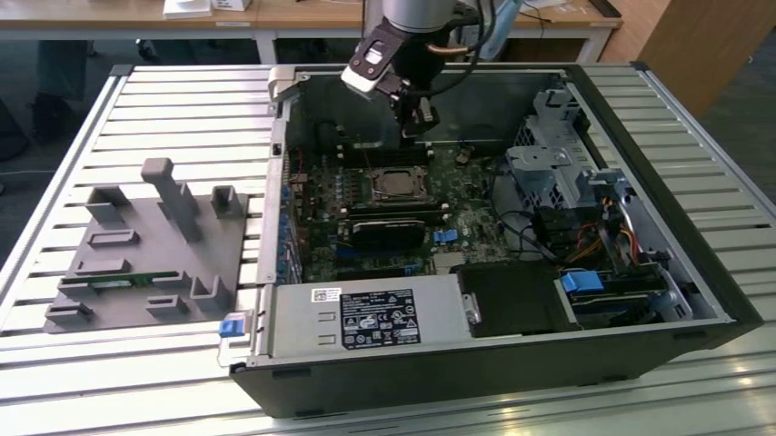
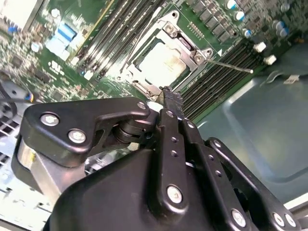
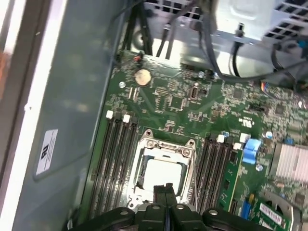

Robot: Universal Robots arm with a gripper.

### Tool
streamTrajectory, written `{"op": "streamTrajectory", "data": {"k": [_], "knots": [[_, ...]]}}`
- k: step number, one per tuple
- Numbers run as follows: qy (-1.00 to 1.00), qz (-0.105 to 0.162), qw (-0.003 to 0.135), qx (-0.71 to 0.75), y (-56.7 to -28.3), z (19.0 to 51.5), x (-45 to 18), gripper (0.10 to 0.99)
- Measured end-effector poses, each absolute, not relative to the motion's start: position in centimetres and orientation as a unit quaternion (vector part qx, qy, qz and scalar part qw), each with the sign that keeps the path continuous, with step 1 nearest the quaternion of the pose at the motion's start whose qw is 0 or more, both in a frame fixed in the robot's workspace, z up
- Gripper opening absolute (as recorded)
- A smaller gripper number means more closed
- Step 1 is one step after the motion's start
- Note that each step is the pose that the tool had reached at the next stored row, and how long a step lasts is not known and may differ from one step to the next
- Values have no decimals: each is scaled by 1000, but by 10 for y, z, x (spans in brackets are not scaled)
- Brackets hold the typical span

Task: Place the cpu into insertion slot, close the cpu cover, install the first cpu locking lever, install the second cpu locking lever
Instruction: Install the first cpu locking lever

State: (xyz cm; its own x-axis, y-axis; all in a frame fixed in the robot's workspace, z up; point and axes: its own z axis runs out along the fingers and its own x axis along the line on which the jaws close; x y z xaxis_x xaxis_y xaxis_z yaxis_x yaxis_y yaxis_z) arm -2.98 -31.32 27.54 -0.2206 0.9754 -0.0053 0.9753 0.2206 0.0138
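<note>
gripper (image 1: 417, 132): fingers (image 3: 161, 192) pinched together, empty.
cpu (image 1: 394, 183): seated, cpu cover (image 2: 185, 45) looks down over it.
relation: exterior view, cpu at 7 o'clock from gripper, near.

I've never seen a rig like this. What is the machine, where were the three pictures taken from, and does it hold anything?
It is one robot arm with a gripper at its end, working inside an open computer case that lies on a slatted table. The exterior view comes from a camera off the arm; both wrist views come from cameras on the arm, looking past the gripper at the motherboard. The cpu sits in place, with the cpu cover lying over it. The gripper is shut, holds nothing, and hangs close to the cpu. A grey tray lies beside the case.
</note>
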Motion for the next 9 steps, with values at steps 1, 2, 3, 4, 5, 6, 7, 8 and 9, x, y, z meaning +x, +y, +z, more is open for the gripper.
{"op": "streamTrajectory", "data": {"k": [1,2,3,4,5,6,7,8,9], "knots": [[787,4,6,617,-313,275,-30,106],[792,4,6,610,-313,275,-30,106],[798,4,6,603,-313,275,-30,106],[802,4,6,597,-313,275,-30,106],[807,4,6,590,-313,275,-30,106],[811,4,6,584,-313,275,-30,106],[815,4,6,579,-313,275,-30,106],[819,4,6,574,-313,275,-30,106],[822,4,6,569,-313,275,-30,106]]}}
